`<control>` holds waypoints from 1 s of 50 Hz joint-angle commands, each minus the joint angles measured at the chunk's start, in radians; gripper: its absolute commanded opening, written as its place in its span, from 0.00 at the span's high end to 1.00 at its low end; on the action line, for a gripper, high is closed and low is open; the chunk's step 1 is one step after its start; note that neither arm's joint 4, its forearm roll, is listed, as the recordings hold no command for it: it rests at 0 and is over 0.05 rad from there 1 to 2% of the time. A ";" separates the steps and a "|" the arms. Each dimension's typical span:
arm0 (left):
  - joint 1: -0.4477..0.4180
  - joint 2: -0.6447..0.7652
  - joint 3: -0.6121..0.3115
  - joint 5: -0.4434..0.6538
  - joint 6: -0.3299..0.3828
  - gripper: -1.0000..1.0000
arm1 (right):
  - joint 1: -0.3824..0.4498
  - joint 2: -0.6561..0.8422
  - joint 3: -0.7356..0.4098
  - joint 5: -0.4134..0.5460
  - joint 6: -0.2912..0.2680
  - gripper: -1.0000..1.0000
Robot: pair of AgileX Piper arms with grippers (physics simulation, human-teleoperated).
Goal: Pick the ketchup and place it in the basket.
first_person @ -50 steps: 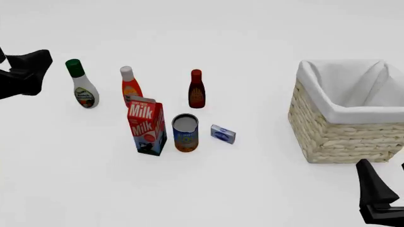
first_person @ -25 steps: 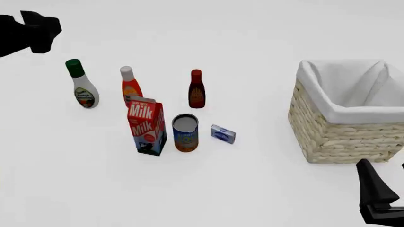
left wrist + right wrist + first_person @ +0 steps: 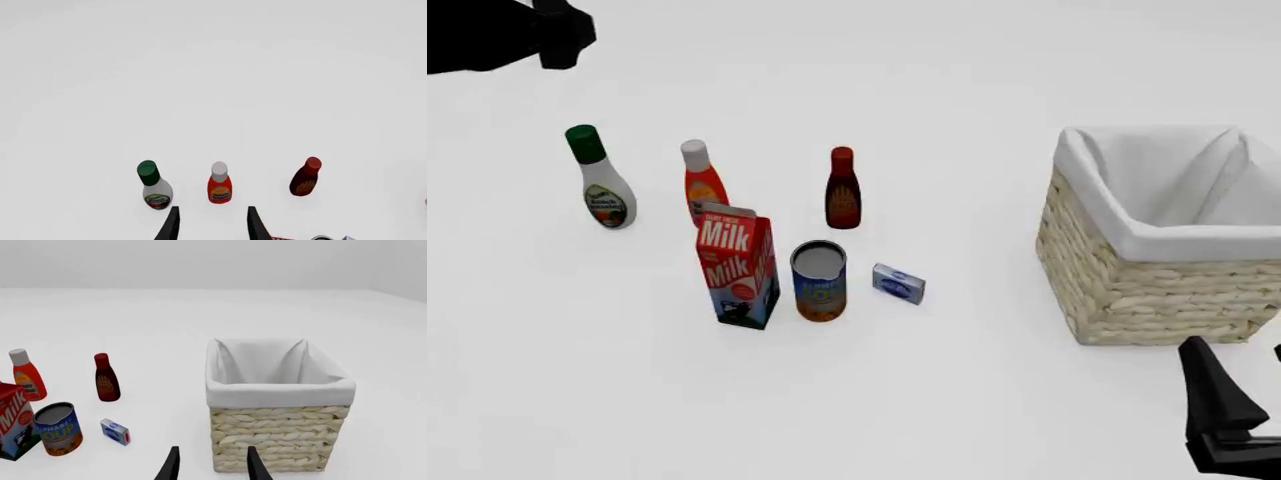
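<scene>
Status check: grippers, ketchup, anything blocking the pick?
Both grippers open, empty. Left gripper high over the far-left table. Ketchup upright, untouched, basket empty. Milk carton stands close in front of ketchup.

The milk carton (image 3: 739,265) reads "Milk" twice in white; the can (image 3: 57,429) reads "SOUP".

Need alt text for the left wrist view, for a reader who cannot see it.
Three upright bottles stand in a row on a white table: a white bottle with a green cap, the ketchup in the middle, and a dark red-brown bottle. The left gripper is open, its fingertips framing the ketchup.
</scene>
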 commanded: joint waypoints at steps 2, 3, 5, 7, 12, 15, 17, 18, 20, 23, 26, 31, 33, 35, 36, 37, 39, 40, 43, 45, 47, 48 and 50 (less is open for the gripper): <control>0.002 0.139 -0.135 0.049 -0.012 0.00 | 0.001 0.011 0.001 -0.005 0.003 0.00; 0.007 0.141 -0.136 0.046 -0.005 0.00 | 0.001 0.011 0.001 -0.005 0.004 0.00; 0.005 0.156 -0.143 0.056 -0.020 0.00 | 0.000 0.011 0.001 -0.005 0.004 0.00; 0.023 0.226 -0.198 0.063 -0.020 0.00 | 0.004 0.042 0.001 -0.029 0.002 0.00; 0.031 0.264 -0.222 0.067 -0.024 0.00 | 0.004 0.055 0.002 -0.039 0.003 0.00; 0.035 0.286 -0.235 0.062 -0.020 0.00 | 0.004 0.060 0.002 -0.042 0.004 0.00; 0.032 0.301 -0.244 0.065 -0.027 0.00 | 0.004 0.067 0.002 -0.048 0.004 0.00; 0.033 0.306 -0.249 0.063 -0.024 0.00 | 0.004 0.075 0.002 -0.054 0.004 0.00; 0.029 0.316 -0.258 0.066 -0.025 0.00 | 0.005 0.080 0.002 -0.057 0.006 0.00; 0.024 0.329 -0.266 0.067 -0.024 0.00 | 0.006 0.087 0.002 -0.063 0.006 0.00; 0.023 0.342 -0.275 0.068 -0.027 0.00 | 0.006 0.086 0.002 -0.061 0.007 0.00; 0.021 0.374 -0.298 0.070 -0.027 0.00 | 0.007 0.102 0.002 -0.075 0.008 0.00; 0.020 0.386 -0.307 0.070 -0.028 0.00 | 0.007 0.105 0.002 -0.077 0.008 0.00; 0.014 0.400 -0.317 0.073 -0.033 0.00 | 0.007 0.108 0.002 -0.079 0.008 0.00; 0.014 0.400 -0.317 0.073 -0.033 0.00 | 0.007 0.108 0.002 -0.079 0.008 0.00; 0.015 0.405 -0.321 0.071 -0.030 0.00 | 0.007 0.105 0.002 -0.076 0.009 0.00; 0.013 0.416 -0.328 0.073 -0.030 0.00 | 0.007 0.107 0.002 -0.077 0.009 0.00; 0.012 0.422 -0.332 0.074 -0.030 0.00 | 0.007 0.108 0.002 -0.078 0.008 0.00; 0.012 0.438 -0.340 0.072 -0.028 0.00 | 0.007 0.116 0.002 -0.086 0.009 0.00; 0.012 0.449 -0.348 0.072 -0.026 0.00 | 0.007 0.120 0.002 -0.089 0.009 0.00; 0.011 0.452 -0.351 0.073 -0.026 0.00 | 0.006 0.120 0.002 -0.090 0.009 0.00; 0.011 0.457 -0.354 0.072 -0.023 0.00 | 0.007 0.115 0.002 -0.085 0.008 0.00; 0.011 0.467 -0.360 0.072 -0.022 0.00 | 0.007 0.112 0.002 -0.082 0.009 0.00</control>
